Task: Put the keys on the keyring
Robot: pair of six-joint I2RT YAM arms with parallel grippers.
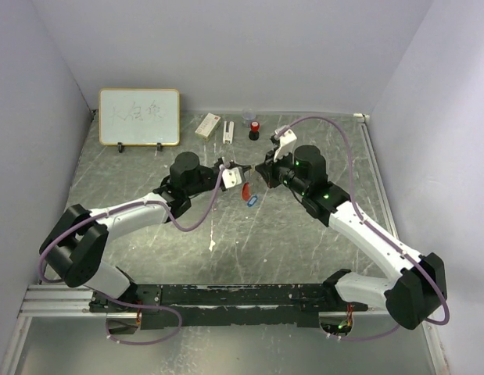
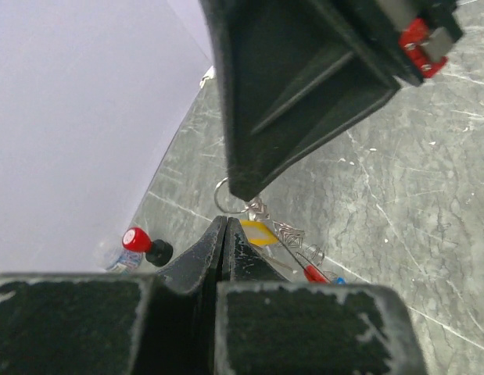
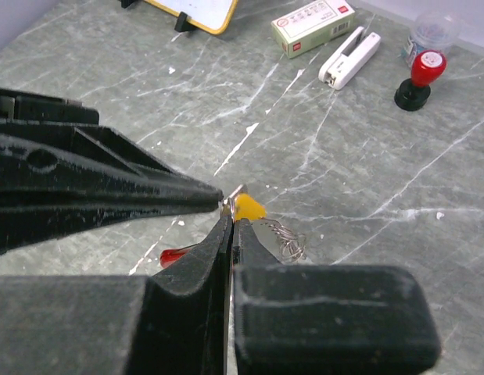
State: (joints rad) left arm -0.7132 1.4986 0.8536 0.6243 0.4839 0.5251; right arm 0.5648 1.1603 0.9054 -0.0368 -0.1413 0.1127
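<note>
left claw (image 1: 231,166): pinched closed | right claw (image 1: 262,169): pinched closed, tip to tip with the left over mid-table (image 1: 304,242) | tan key (image 3: 248,208): right at the meeting tips, can't tell which claw grips it | keyring (image 1: 243,190): chain trails from the tips to its red tag, blue key (image 1: 252,200) just beside

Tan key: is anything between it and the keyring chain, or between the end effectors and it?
Nothing visible. The tan key sits at the shut tips of the left end effector and right end effector, with the keyring chain right beside it. The red stamp stands apart, toward the back.
</note>
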